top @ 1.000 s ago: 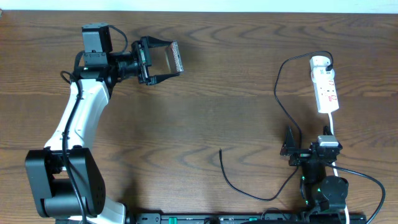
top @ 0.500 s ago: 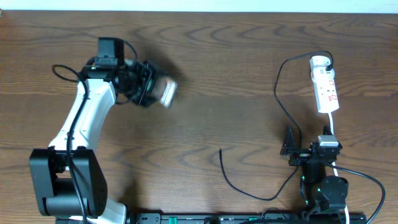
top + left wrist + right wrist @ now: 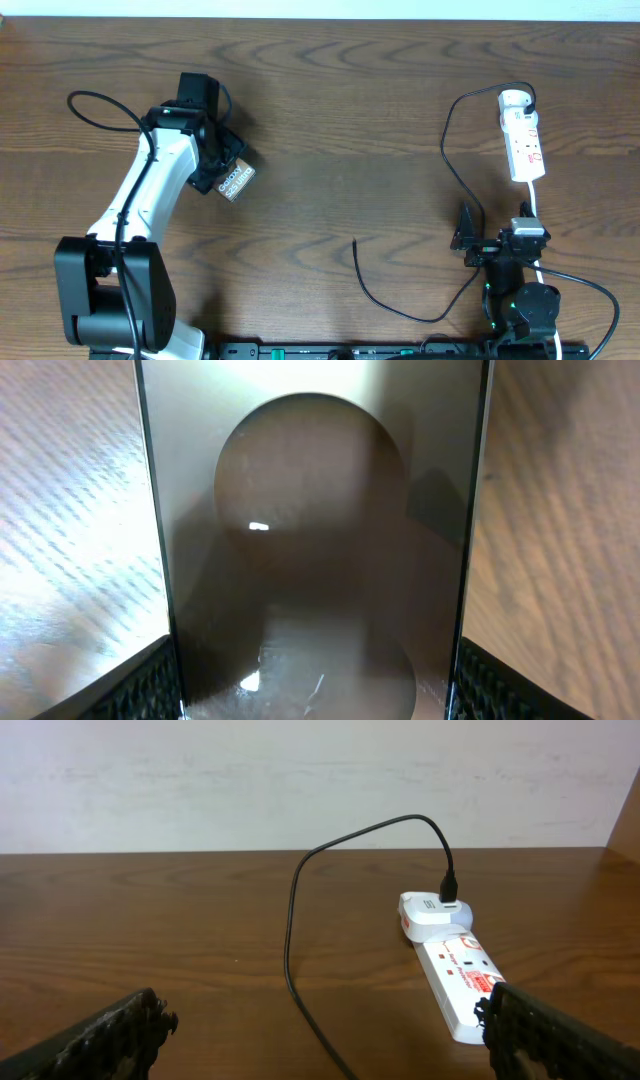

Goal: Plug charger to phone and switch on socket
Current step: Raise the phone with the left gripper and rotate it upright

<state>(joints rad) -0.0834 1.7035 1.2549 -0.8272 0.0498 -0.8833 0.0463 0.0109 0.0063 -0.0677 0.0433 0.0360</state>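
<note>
Left gripper [image 3: 226, 168] pinching the phone [image 3: 236, 181]: in your left wrist view the dark slab fills the middle of the frame, a finger [image 3: 140, 682] hard against each long edge, jaws closed onto it. A large circle mark shows on the phone's face in that view; from overhead you can read white lettering on the part that pokes out past the wrist. The phone sits in the left half of the table [image 3: 330, 120], turned at an angle to the table edges, well apart from everything else. You cannot tell from these views whether its lower edge touches the wood. Right gripper [image 3: 322, 1010] spread wide, nothing between the fingers; it is raised over the near right of the table, facing the socket [image 3: 524, 140]. The socket lies flat at the far right, long axis running away from you, red markings on top. A white adapter [image 3: 514, 100] is plugged in at its far end, and the charger [image 3: 446, 150] leaves that adapter, arcs left, runs down past the right gripper, loops along the near edge and turns back up. Its free plug tip [image 3: 355, 242] lies bare on the wood near the table's middle, between the two arms, well apart from the phone. A white cord [image 3: 536, 200] leaves the socket's near end toward the right arm. Switch positions too small to read.
</note>
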